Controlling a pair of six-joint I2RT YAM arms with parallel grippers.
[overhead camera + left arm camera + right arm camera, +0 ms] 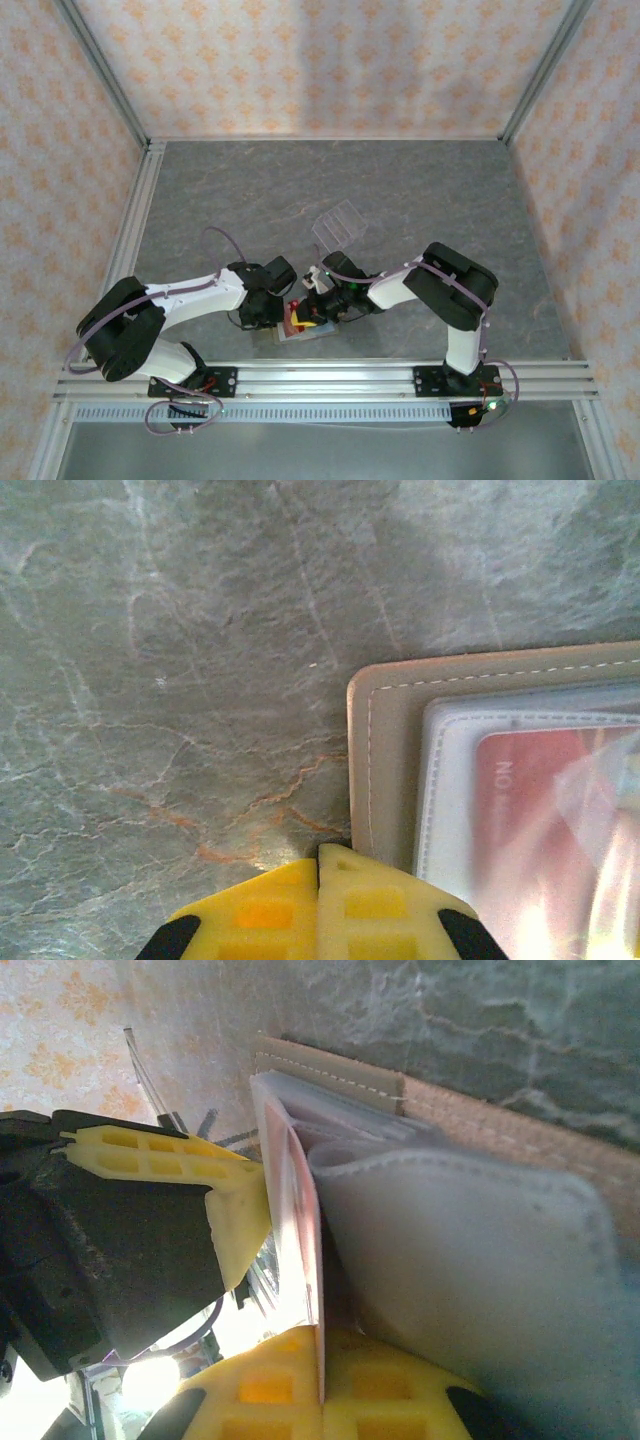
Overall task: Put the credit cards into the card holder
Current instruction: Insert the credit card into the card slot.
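Observation:
The tan card holder [385,740] lies open on the table, its clear sleeves [450,780] showing. One red credit card [540,810] sits under a sleeve. My left gripper [320,865] is shut with nothing between its yellow fingers, its tips at the holder's near left edge. My right gripper [322,1380] is shut on another red credit card [300,1220], held edge-on against the sleeves [470,1270] of the card holder [500,1115]. From above, both grippers [272,318] [312,312] meet over the card holder [300,335] near the front rail.
A clear acrylic slotted stand [338,228] stands just behind the grippers. The left gripper's yellow finger [160,1155] sits close beside the held card. A metal rail [330,378] runs along the near edge, and papered walls enclose the grey table [400,190].

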